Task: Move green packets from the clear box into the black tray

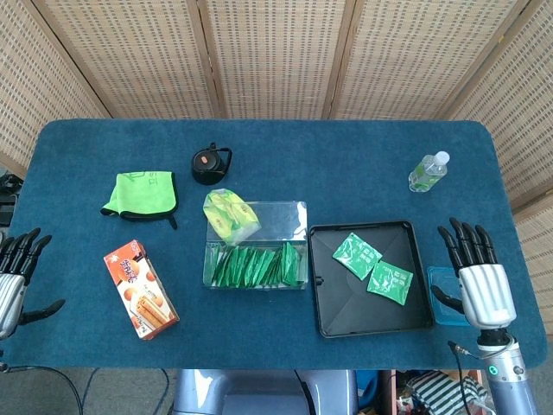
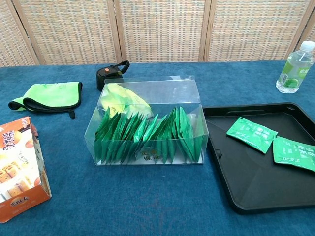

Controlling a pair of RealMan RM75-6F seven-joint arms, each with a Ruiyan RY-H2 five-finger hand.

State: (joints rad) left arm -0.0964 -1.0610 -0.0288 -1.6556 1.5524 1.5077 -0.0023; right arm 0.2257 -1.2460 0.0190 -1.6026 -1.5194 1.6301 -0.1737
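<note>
honestly, with both my right hand (image 1: pixel 480 281) and left hand (image 1: pixel 10 281) spread and holding nothing at the counter's side edges, i'd pinch the top edge of the light, floppy, slick-looking green packets (image 2: pixel 147 135) standing upright in the clear box (image 2: pixel 147 96) left of the black tray (image 2: pixel 256 196), which has two in it.

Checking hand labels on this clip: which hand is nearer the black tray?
Right. The right hand hovers open just past the black tray at its right edge; the left hand is at the table's far left edge.
</note>
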